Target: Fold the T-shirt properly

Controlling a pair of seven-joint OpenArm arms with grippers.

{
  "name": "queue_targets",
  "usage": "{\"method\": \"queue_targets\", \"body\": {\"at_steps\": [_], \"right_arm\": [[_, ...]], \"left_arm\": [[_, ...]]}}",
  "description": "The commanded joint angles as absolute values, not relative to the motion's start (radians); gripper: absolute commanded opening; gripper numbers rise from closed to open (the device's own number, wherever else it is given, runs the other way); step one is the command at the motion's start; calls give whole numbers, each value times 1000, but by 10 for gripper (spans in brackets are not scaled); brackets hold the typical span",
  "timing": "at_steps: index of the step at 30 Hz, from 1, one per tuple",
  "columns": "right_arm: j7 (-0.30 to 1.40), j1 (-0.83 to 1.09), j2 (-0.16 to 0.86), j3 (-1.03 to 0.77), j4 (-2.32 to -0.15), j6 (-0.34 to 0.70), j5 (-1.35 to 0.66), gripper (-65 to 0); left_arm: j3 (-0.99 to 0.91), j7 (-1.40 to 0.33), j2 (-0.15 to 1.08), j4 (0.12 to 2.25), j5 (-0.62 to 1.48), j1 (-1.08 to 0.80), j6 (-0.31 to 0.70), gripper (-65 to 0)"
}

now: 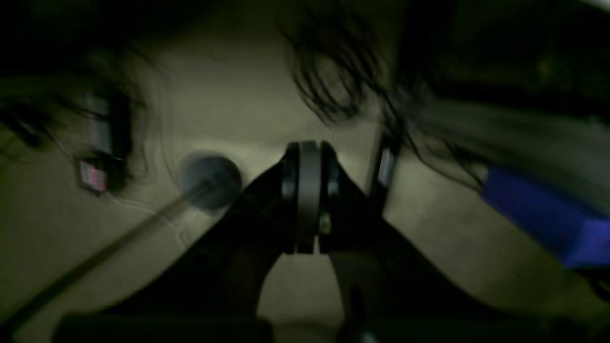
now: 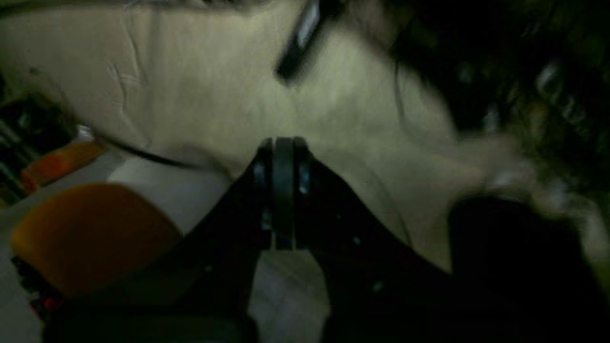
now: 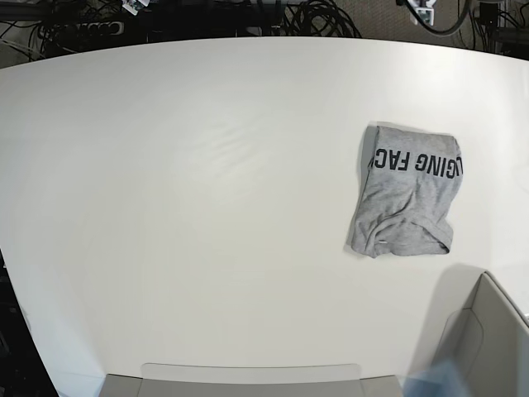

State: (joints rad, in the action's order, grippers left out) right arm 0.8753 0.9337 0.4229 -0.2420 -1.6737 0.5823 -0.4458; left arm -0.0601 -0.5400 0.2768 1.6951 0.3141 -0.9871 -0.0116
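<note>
Well apart: T-shirt [image 3: 407, 192], closed claws [image 1: 309, 197].

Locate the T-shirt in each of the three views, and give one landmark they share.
Base: the T-shirt lies folded, right of centre on the white table, lettering at its far edge.
Left wrist: not in it; blurred, dark view past shut jaws.
Right wrist: not in it; also blurred, jaws shut.
Shared landmark: none certain; black cables beyond the table's far edge might match the left wrist's dark strands.
</note>
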Motion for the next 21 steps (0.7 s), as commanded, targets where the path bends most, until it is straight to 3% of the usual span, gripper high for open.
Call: {"method": "queue_targets", "body": {"at_steps": [1,9,14,21], "right_arm": [[845,920,452,-226,-1629,590,-464,-650],[751,630,496,74,-1159,587,-458,-650],[545,440,490,317,-808,581,-458,-650],[243,331,489,542,-536,579,-456,-650]], "left_arm": [[-54,-516,277,1646,315,-969,-12,-650],[-31,-512,234,1191,317,-711,-12,-650],[-31,-475,229,843,314,-513,-12,-650],[-31,-314,234,648,314,-435,-12,-650]]}}
